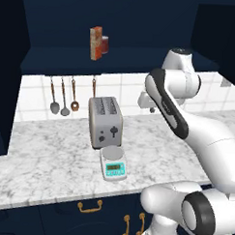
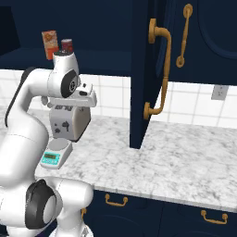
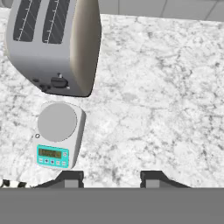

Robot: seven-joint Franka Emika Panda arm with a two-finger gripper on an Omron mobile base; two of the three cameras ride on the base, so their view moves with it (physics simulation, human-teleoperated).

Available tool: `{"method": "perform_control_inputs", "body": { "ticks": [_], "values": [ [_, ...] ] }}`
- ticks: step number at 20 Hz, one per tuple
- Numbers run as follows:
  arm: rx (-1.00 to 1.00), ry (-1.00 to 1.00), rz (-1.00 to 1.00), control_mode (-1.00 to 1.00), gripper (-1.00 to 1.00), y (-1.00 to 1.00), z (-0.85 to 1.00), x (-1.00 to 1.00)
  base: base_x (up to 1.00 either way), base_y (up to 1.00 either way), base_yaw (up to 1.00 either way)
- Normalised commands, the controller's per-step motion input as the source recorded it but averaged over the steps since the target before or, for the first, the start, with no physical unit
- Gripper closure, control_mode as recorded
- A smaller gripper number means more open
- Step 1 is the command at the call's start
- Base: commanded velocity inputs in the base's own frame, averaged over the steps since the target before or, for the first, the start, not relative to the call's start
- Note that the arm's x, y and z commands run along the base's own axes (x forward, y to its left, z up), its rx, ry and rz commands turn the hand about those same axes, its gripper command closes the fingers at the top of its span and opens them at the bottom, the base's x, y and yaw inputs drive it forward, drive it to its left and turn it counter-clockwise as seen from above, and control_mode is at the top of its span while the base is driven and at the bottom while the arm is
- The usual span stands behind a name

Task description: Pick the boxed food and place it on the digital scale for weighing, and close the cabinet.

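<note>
Your fingers show in the hand view as two small dark tips standing apart with only bare marble between them; they hold nothing and touch nothing. They hang above the tabletop, looking down on it.

Just off to one side of the fingers lies the digital scale, its round grey plate bare and its green display lit, though you cannot read the digits or any brand on it. The silver two-slot toaster stands right behind the scale, nearly touching it; its lever and dial carry no legible markings.

Further out, in the left base view, the boxed food stands upright on the open cabinet shelf above the toaster, with a dark red can just beside it. The box's front has a pale picture, but its printing is too small to read. In the right base view the cabinet door hangs open over the tabletop, brass handle facing you.
</note>
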Motion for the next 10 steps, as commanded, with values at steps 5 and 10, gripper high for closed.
{"method": "perform_control_inputs", "body": {
  "ticks": [5, 10],
  "values": [
    [-0.01, -0.16, 0.0, -1.0, -1.0, 0.04, 0.0, -0.5, 0.0, 0.0, 0.0],
    [0.0, -0.37, -0.04, -1.0, -1.0, 0.16, 0.21, -0.63, 0.0, 0.0, 0.0]
  ]
}}
